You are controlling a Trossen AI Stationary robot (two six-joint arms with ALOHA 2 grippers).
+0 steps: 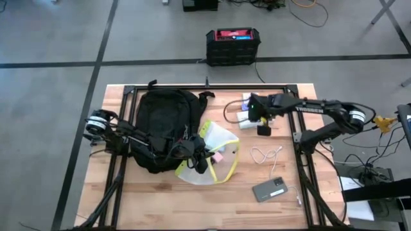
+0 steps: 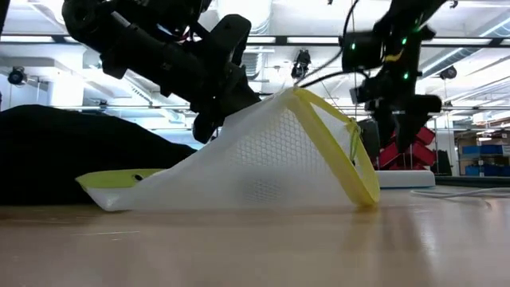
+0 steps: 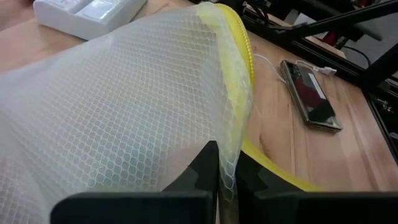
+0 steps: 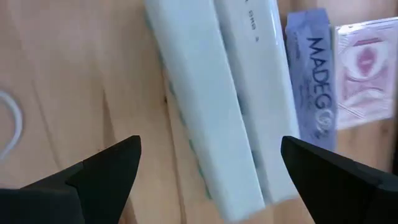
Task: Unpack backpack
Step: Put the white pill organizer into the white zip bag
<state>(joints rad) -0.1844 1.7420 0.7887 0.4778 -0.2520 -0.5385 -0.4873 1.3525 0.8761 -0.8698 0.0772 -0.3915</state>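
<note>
Mesh pouch (image 3: 124, 112) is clamped in left gripper (image 3: 227, 180) beside backpack (image 1: 160, 122); right gripper (image 4: 208, 165) hangs wide apart over white boxes (image 4: 224, 93).

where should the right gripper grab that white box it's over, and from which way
Judging from the right wrist view, take the white box across its short width, coming straight down from above. It lies flat on the table as a long narrow slab, and the open right gripper already has one finger on each long side.
</note>
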